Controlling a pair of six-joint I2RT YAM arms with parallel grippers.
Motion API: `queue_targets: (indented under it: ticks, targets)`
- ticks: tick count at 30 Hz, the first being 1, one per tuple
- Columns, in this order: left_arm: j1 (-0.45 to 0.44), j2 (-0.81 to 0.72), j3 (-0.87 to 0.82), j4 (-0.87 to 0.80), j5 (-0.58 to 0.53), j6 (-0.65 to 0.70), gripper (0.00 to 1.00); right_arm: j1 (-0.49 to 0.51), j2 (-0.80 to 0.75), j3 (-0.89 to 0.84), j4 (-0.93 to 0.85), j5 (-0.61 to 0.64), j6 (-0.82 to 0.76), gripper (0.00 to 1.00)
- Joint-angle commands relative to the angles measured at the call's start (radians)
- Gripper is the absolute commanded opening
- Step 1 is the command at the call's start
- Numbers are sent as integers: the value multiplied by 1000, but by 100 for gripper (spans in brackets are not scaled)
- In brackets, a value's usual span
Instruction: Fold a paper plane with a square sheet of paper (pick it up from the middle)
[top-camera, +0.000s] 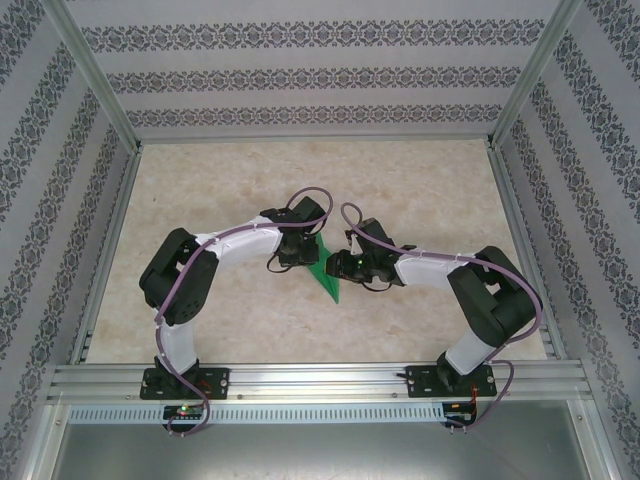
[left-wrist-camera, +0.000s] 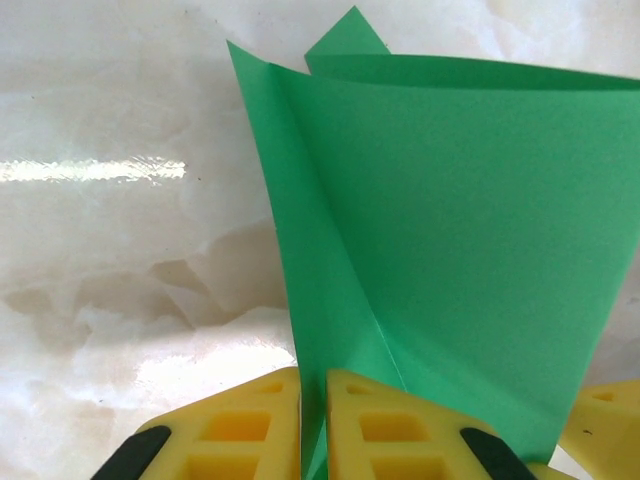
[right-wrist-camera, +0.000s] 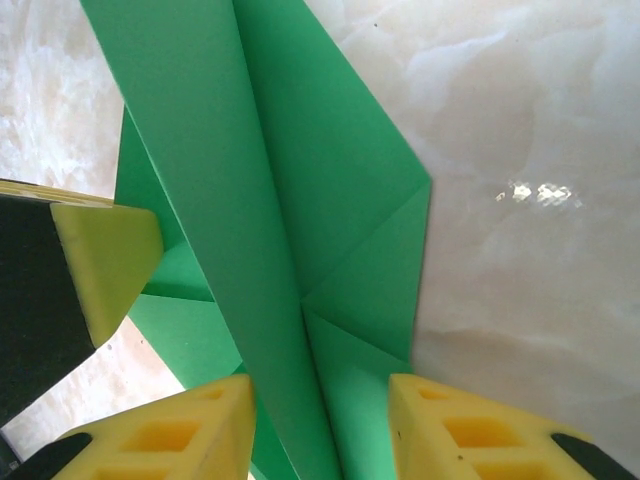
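The left gripper (left-wrist-camera: 312, 385) is pinched shut on the lower fold of the paper plane (left-wrist-camera: 450, 230), which fans out ahead of it. The right gripper (right-wrist-camera: 320, 390) is held open astride the crease. Bare surface (left-wrist-camera: 120, 250) is seen alongside.

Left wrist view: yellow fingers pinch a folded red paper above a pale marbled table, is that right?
Not quite: the folded paper is bright green, not red, as the left wrist view shows. The yellow fingers of the left gripper do pinch it above the pale marbled table.
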Motion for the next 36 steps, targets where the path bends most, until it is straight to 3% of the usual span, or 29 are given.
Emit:
queue_targets:
  ticks: [1,12,21,36]
  targets:
    - [-9,-19,-17,27,-16,9,15,13,14,27,33,-31,-25,39]
    - [-9,-16,-23,24,-11,14,14,-11,-62,-7,-6,42,-68,43]
    - [-9,-14,-18,28,-10,13,14,1,27,9,68,-40,-43,43]
    - [-9,-4,-12,26,-8,10,14,46,-54,-26,88,-17,-69,47]
